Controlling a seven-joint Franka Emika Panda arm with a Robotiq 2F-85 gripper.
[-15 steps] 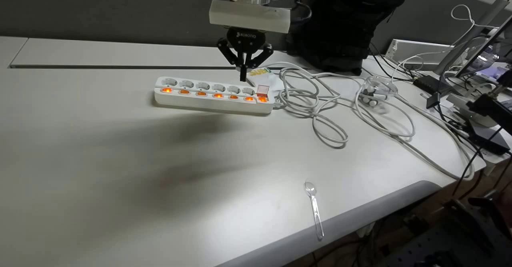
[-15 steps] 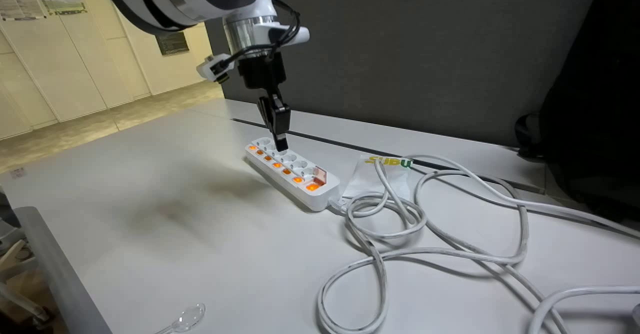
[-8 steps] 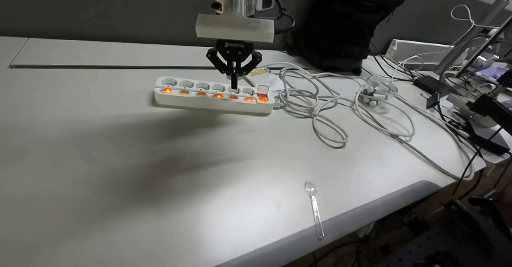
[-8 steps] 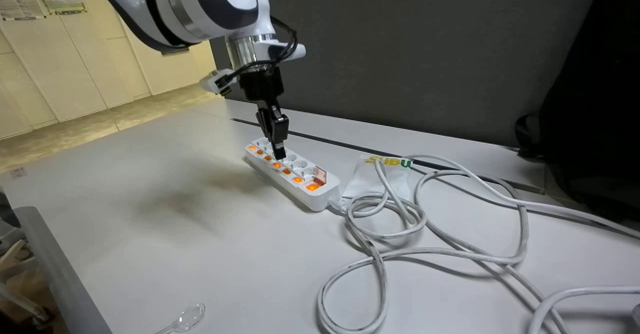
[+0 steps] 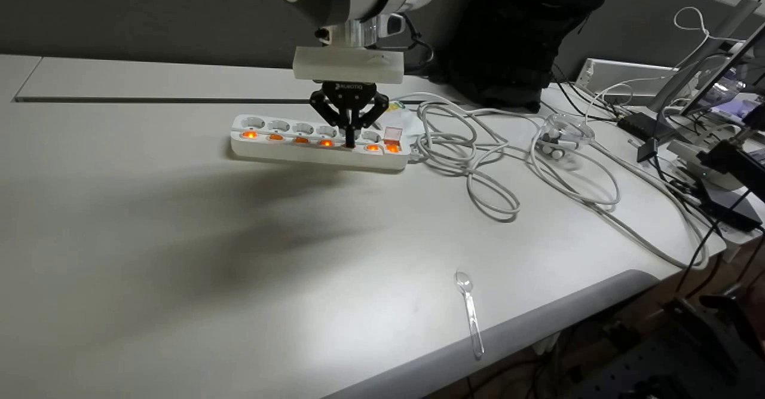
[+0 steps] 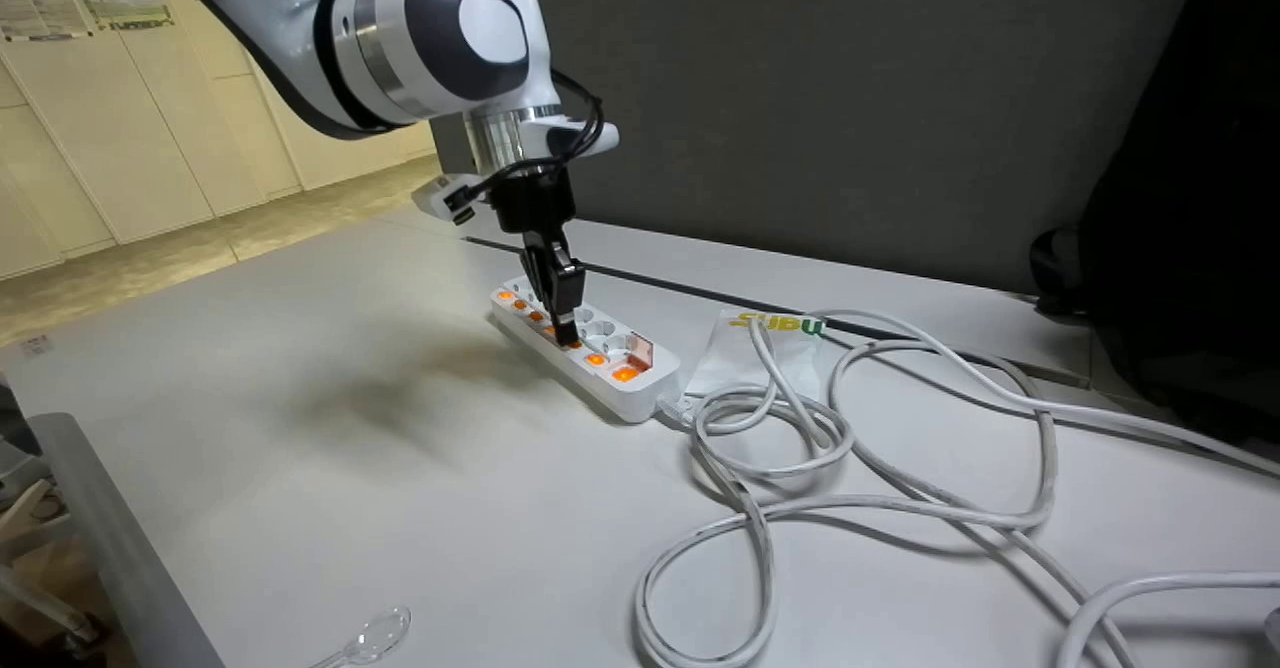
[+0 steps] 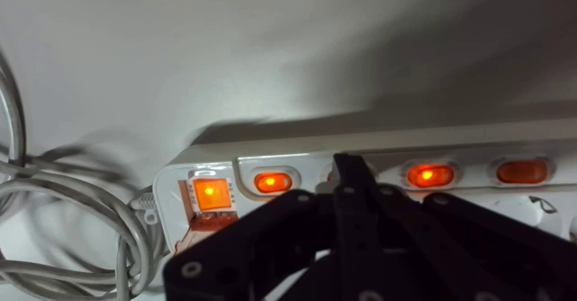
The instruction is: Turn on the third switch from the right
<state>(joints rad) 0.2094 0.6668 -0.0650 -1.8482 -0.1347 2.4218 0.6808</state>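
Note:
A long white power strip (image 5: 317, 155) lies on the table with a row of orange-red switches; it also shows in an exterior view (image 6: 598, 393) and in the wrist view (image 7: 297, 150). My gripper (image 5: 350, 143) is shut with no object between its fingers and points down. In the wrist view its fingertips (image 7: 350, 162) cover most of the third switch from the cable end (image 7: 330, 176); only a sliver shows. In an exterior view the fingertips (image 6: 567, 334) are at this switch (image 6: 575, 344). I cannot tell whether they press it. Whether it is lit is hidden.
The neighbouring switches, second (image 7: 273, 182) and fourth (image 7: 430, 175), glow. A square end switch (image 7: 212, 193) glows beside a raised clear red cover (image 5: 392, 134). Coiled grey-white cable (image 5: 466, 145) lies at the strip's end, near a paper wrapper (image 6: 735, 368). A clear spoon (image 5: 471, 315) lies farther forward.
My shut gripper has come down and forward over the strip, from above and behind the sockets to the third switch, which its fingertips now cover. The strip has not moved.

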